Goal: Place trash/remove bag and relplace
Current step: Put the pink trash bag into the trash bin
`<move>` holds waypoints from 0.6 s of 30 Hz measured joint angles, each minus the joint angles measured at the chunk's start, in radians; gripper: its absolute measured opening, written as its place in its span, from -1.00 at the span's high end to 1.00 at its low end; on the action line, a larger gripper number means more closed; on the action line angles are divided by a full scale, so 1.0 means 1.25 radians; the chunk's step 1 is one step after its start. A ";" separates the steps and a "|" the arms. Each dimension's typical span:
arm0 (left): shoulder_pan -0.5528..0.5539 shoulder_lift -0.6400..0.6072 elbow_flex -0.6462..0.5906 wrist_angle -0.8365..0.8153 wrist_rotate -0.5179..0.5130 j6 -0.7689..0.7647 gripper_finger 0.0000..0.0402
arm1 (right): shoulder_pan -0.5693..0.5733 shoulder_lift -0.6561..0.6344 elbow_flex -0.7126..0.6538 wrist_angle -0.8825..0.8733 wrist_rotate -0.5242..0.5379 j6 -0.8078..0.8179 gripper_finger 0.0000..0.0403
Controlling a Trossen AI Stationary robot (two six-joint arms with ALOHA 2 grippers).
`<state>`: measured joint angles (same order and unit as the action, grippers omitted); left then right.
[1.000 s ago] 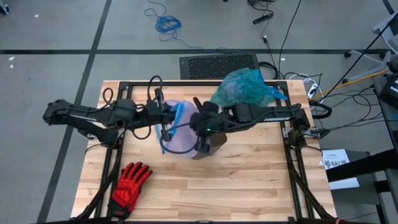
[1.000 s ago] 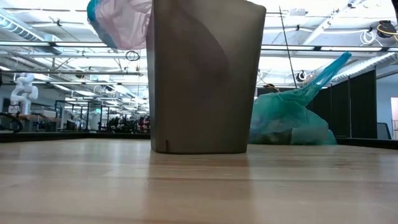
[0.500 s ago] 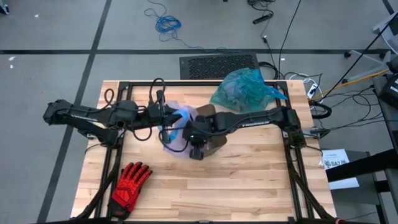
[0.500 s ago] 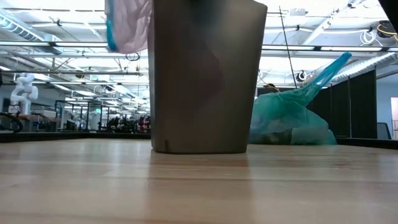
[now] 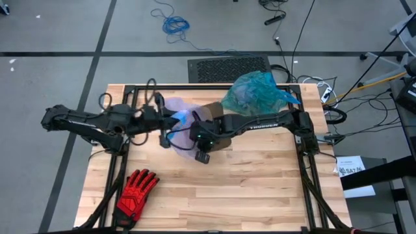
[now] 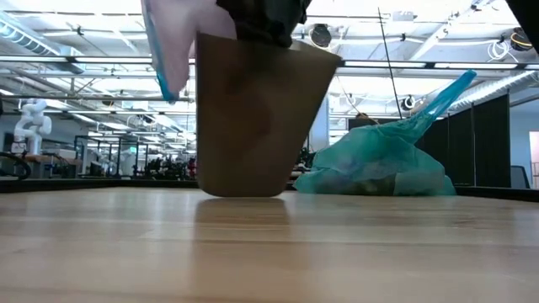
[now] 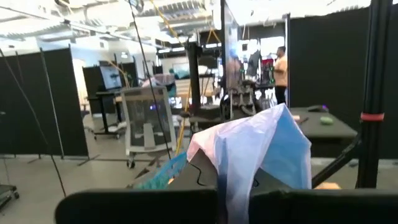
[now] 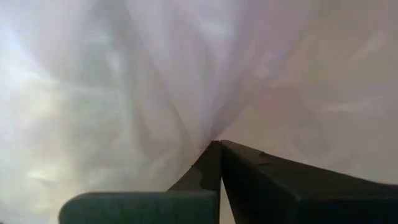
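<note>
High view: your left gripper [image 5: 170, 121] and right gripper [image 5: 195, 133] are both clamped on the pale lilac translucent plastic bag with a blue rim [image 5: 181, 110] at the tan plastic bin [image 6: 257, 118], which tilts. Pulling sideways could topple it, I judge. The knotted teal-green translucent plastic bag [image 5: 255, 92] lies just behind, near the right arm.
</note>
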<state>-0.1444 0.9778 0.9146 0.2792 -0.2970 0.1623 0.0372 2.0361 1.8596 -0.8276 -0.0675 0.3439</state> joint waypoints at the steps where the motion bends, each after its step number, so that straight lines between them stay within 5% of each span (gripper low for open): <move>1: 0.000 -0.009 0.000 -0.002 0.000 0.000 1.00 | 0.000 -0.008 0.000 -0.001 -0.008 -0.001 1.00; 18: 0.001 -0.057 0.000 -0.037 -0.035 0.026 1.00 | -0.152 -0.034 0.112 -0.061 -0.005 -0.124 1.00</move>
<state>-0.1436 0.9070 0.9146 0.2333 -0.3413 0.1944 -0.1525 1.9931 1.9991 -0.9038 -0.0734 0.1892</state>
